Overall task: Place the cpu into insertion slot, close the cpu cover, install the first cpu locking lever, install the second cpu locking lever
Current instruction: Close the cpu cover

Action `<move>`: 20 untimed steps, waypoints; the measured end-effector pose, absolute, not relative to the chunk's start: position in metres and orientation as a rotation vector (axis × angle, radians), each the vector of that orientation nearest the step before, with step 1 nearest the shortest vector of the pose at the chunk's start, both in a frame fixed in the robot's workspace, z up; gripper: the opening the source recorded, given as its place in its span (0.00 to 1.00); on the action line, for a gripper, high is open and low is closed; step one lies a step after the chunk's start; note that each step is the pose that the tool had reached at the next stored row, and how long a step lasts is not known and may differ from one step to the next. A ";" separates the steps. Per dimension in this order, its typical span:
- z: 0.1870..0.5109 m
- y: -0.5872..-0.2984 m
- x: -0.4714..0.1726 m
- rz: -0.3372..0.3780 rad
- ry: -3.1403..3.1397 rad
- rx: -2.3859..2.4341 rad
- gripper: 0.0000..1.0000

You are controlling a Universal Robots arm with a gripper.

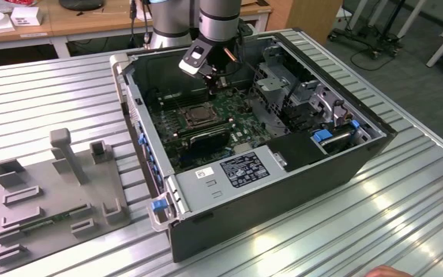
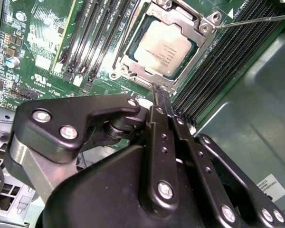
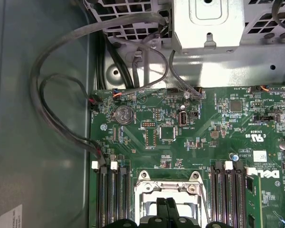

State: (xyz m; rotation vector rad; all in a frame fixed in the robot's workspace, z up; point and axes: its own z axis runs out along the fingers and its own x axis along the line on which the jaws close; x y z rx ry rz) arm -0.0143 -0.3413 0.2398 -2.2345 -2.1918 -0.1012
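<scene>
near the cpu [image 2: 167, 49], the end effector [image 2: 156, 91] points down.

the claw [image 3: 167, 203], tips pressed together, hangs over the cpu cover [image 3: 169, 186] (silvery frame) between black memory slots [image 3: 111, 199].

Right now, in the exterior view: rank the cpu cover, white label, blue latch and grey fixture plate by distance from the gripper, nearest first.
From the gripper, inside the case:
1. cpu cover, on the motherboard right beside it.
2. white label, further along the case, toward the camera.
3. blue latch, at the case's near corner.
4. grey fixture plate, outside the case, on the table at the exterior view's left.
</scene>
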 end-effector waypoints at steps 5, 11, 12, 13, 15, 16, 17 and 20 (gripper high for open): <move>0.240 -0.341 -0.014 -0.097 -2.190 -2.233 0.11; 0.240 -0.341 -0.014 -0.083 -2.184 -2.227 0.11; 0.240 -0.341 -0.014 -0.082 -2.183 -2.227 0.11; 0.240 -0.341 -0.014 -0.082 -2.183 -2.227 0.11; 0.240 -0.341 -0.014 -0.074 -2.180 -2.224 0.11; 0.240 -0.341 -0.014 -0.074 -2.180 -2.224 0.11; 0.240 -0.341 -0.014 -0.074 -2.180 -2.224 0.11; 0.240 -0.341 -0.014 -0.072 -2.179 -2.223 0.11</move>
